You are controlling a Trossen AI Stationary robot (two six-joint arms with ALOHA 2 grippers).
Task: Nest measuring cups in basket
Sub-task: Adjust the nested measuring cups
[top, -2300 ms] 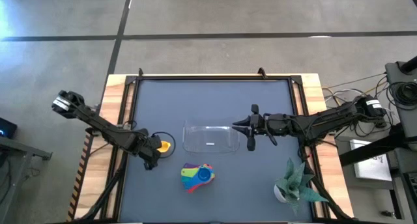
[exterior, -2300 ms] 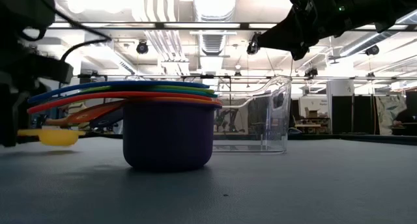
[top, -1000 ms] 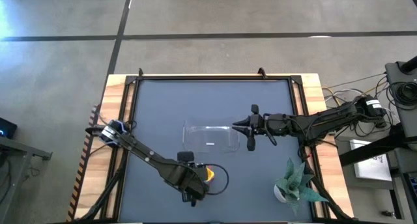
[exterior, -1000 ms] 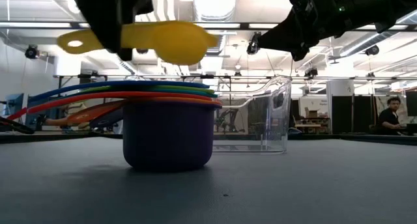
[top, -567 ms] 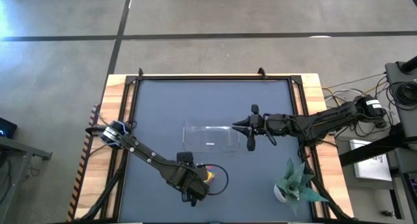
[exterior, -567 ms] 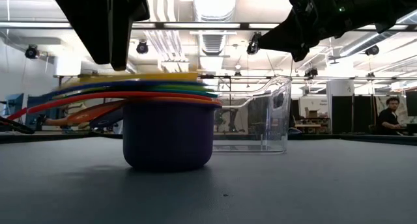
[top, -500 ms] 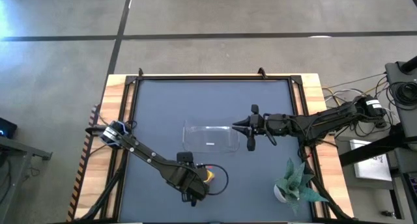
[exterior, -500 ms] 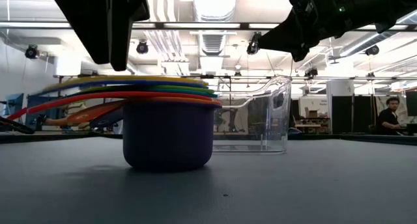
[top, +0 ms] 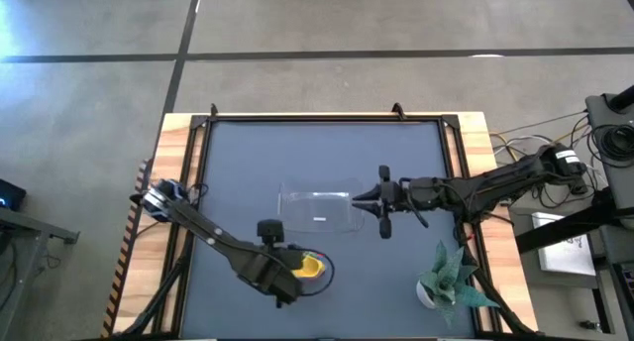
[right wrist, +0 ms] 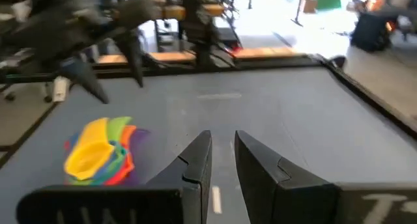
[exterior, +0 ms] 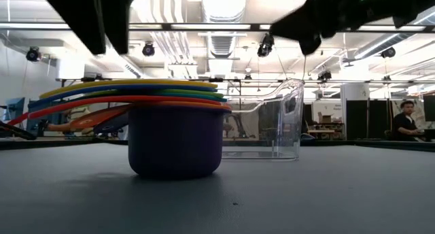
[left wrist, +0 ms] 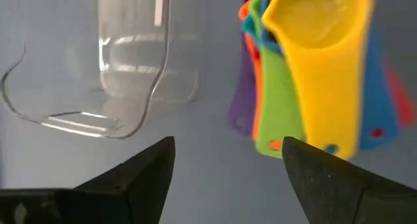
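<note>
Your left gripper [left wrist: 225, 162] hangs with its fingers spread and empty, just above the near-left side of the stacked measuring cups [exterior: 173, 135], where the yellow cup [left wrist: 319, 48] sits on top as the last one nested. The stack rests on the table [top: 416, 172] near its front edge, close beside the basket [top: 319, 210] but not in it; in the low view its coloured handles fan out to the left over the purple cup [exterior: 175, 142] at the bottom.

Your right gripper [right wrist: 221, 152] hovers at the basket's right end, fingers nearly together with a slim gap and nothing between them. The potted plant [top: 448, 279] stands at the table's near-right corner.

The risk from here, as a judgement: the yellow cup looks only loosely seated, and the handles do not line up. If you pinch one handle to lift the whole set, the cups could splay or slide apart. A nudge from the right gripper could also push the light, clear basket off its spot.
</note>
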